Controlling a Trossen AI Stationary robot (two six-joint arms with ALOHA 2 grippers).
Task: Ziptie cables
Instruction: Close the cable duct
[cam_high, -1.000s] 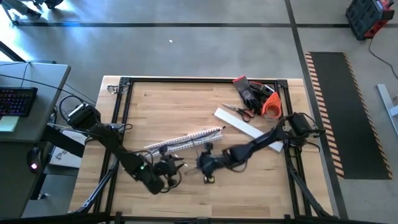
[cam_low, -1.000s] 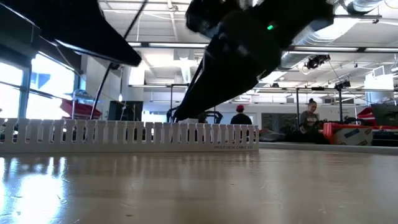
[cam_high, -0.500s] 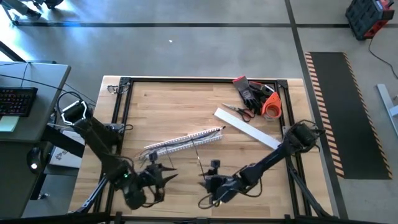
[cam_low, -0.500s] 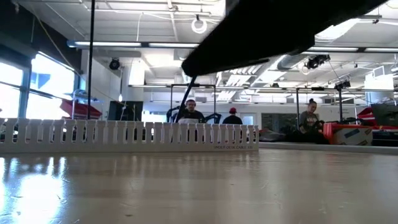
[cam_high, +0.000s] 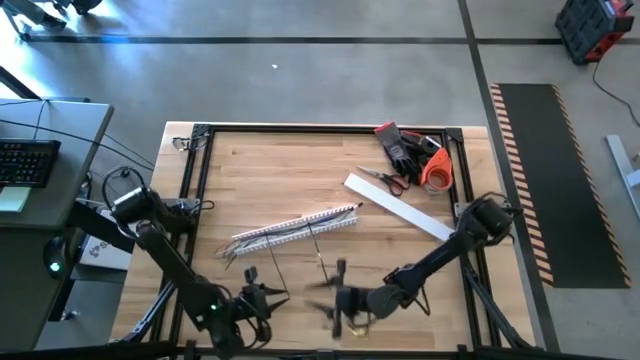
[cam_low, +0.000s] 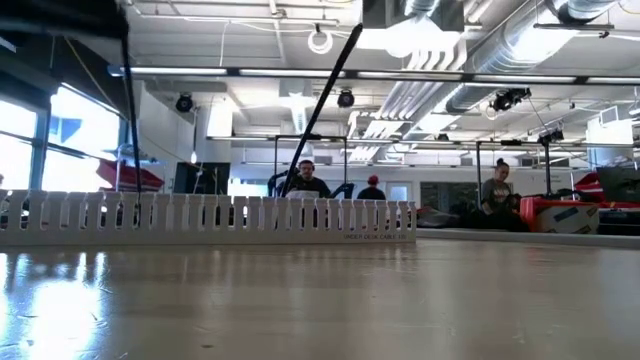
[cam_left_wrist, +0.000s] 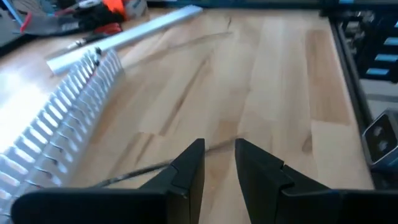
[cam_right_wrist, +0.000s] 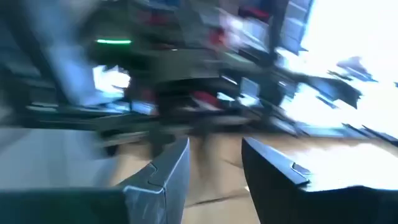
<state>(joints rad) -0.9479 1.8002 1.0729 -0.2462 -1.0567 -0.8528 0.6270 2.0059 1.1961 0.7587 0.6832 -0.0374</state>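
Both grippers hover near the table's near edge. My left gripper (cam_high: 268, 296) (cam_left_wrist: 219, 158) is open with nothing between its fingers. My right gripper (cam_high: 335, 300) (cam_right_wrist: 214, 163), a little to its right and blurred, is open and empty too. Two zipties, thin dark strips (cam_high: 317, 250) (cam_high: 273, 268), run from the white slotted duct (cam_high: 295, 228) toward the near edge. One ziptie (cam_low: 325, 110) rises at a slant from behind the duct (cam_low: 210, 215); its lower end is hidden. Another ziptie (cam_left_wrist: 137, 171) shows beyond my left fingers. Thin dark cables run along inside the duct.
At the far right lie dark gloves (cam_high: 400, 150), scissors (cam_high: 385, 180), an orange roll (cam_high: 435, 170) and a long white flat strip (cam_high: 400, 208). A black frame (cam_high: 190, 190) runs around the table. People sit in the room beyond (cam_low: 497, 195).
Both grippers have drawn back from the table's middle toward its near edge, the left also slightly leftward. My right gripper has tipped up from pointing downward to about level. In the low view both arms have left the picture's middle. The duct has kept still, but the zipties have shifted.
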